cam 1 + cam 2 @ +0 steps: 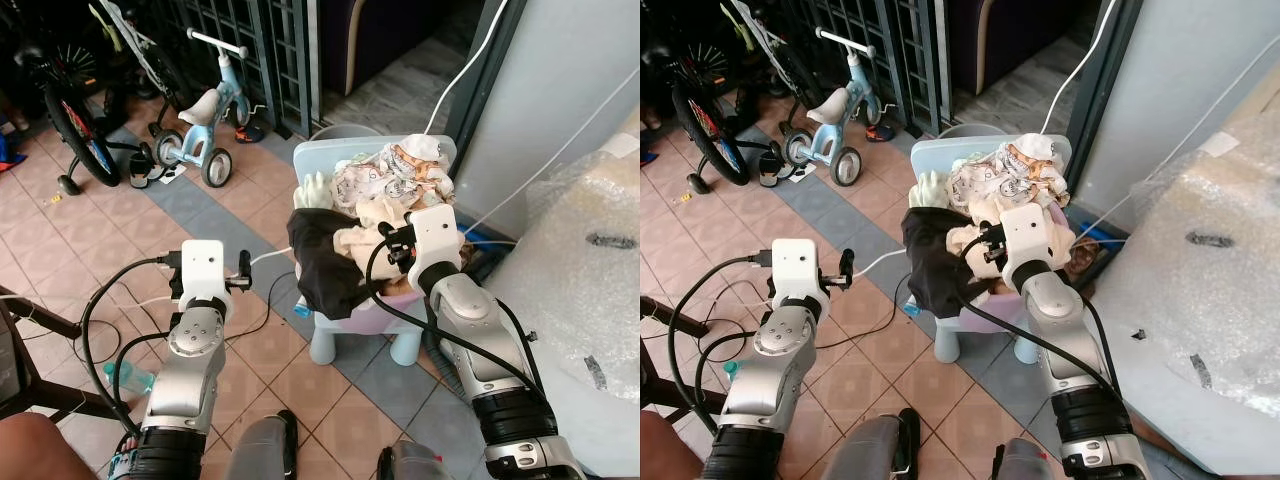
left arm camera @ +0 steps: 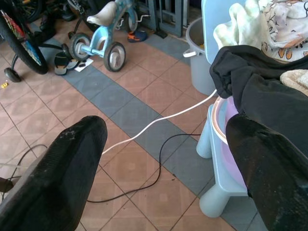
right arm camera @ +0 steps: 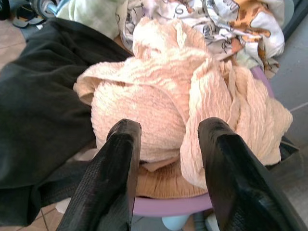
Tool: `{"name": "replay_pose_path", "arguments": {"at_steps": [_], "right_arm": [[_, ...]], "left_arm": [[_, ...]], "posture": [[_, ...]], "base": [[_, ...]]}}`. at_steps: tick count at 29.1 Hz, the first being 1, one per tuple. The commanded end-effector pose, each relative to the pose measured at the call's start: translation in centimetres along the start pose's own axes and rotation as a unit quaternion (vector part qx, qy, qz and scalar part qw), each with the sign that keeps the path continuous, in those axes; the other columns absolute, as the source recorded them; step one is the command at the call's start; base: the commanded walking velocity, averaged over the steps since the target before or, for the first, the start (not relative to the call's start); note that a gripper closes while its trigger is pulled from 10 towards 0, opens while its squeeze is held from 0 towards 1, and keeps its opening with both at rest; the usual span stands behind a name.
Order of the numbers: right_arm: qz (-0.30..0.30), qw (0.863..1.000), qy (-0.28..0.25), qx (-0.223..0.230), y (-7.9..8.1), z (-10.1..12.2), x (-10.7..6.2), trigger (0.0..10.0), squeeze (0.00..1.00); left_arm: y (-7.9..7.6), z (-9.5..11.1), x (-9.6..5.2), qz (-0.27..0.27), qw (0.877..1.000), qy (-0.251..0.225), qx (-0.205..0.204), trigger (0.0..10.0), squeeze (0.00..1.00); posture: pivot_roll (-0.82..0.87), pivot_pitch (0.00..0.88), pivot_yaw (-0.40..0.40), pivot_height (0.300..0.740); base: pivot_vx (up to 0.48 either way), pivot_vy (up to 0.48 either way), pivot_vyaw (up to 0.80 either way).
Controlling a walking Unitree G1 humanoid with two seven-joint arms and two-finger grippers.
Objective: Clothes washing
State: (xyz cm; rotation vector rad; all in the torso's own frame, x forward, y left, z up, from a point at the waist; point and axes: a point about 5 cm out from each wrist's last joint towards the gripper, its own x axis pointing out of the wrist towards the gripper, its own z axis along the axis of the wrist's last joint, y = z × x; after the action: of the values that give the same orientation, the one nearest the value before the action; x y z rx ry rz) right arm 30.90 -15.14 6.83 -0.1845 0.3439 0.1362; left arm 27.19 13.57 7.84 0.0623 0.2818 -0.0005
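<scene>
Tiled flooring [image 1: 90, 240] in pink and grey runs under everything, with a pale blue plastic chair [image 1: 330, 345] standing on it straight ahead of the robot. On the chair's seat sits a lilac basin [image 3: 168, 204], and heaped in it is the laundry pile [image 1: 385, 190]: a peach crinkled garment [image 3: 159, 106] in the middle, a black garment [image 1: 325, 265] draped over the basin's near-left edge and hanging down the chair's front, and a white printed cloth [image 1: 400, 165] at the back against the chair's backrest.

The right gripper [image 3: 168, 144] hangs just above the peach garment, its two black fingers [image 3: 118, 163] spread apart with nothing between them, pointing mostly forward over the heap. The left gripper [image 2: 163, 159] is well to the left of the chair over bare tiles, its fingers also wide apart and empty; the black garment's hanging fold lies just beside its right finger in the wrist view.

To the chair's right a white wall [image 1: 560, 110] and a bubble-wrapped bulk [image 1: 590, 260] close in tightly. To the left the floor is roomier, crossed by a white cable [image 2: 144, 127] and a black cable [image 2: 154, 168]. A grey bucket [image 2: 199, 57] stands behind the chair, and a blue tricycle [image 1: 205, 125] is parked farther back, well apart from the pile
</scene>
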Motion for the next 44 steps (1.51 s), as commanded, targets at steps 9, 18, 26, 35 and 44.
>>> {"name": "replay_pose_path", "arguments": {"at_steps": [9,18,26,35,44], "right_arm": [[-0.073,0.995,-0.072,-0.014,-0.6,1.5,0.9,10.0,1.0],[-0.054,0.991,-0.123,-0.028,-0.1,3.5,1.6,10.0,0.98],[-0.058,0.994,-0.074,-0.063,-0.1,3.0,3.1,10.0,0.0],[-0.011,0.999,0.012,-0.034,2.3,1.1,4.1,0.0,0.0],[-0.004,1.0,0.013,-0.007,2.4,0.5,4.1,0.0,0.0]], "left_arm": [[0.9,0.6,-2.9,0.002,1.0,-0.012,0.015,10.0,0.0],[0.8,1.3,-5.1,-0.003,1.0,-0.022,0.018,10.0,0.0],[-0.1,1.5,-5.8,-0.015,1.0,-0.018,0.015,10.0,0.0],[-0.1,1.6,-6.1,-0.004,1.0,-0.012,0.009,10.0,0.0],[0.0,1.7,-5.3,0.01,1.0,-0.013,0.004,10.0,0.0]], "posture": [[0.14,0.232,0.038,0.74],[0.18,0.309,0.036,0.74],[0.18,0.347,0.013,0.74],[0.19,0.353,-0.009,0.74],[0.17,0.321,-0.022,0.74]], "base": [[0.0,0.0,0.0],[0.0,0.0,0.0],[0.0,0.0,0.0],[0.0,0.0,0.0],[0.0,0.0,0.0]]}}
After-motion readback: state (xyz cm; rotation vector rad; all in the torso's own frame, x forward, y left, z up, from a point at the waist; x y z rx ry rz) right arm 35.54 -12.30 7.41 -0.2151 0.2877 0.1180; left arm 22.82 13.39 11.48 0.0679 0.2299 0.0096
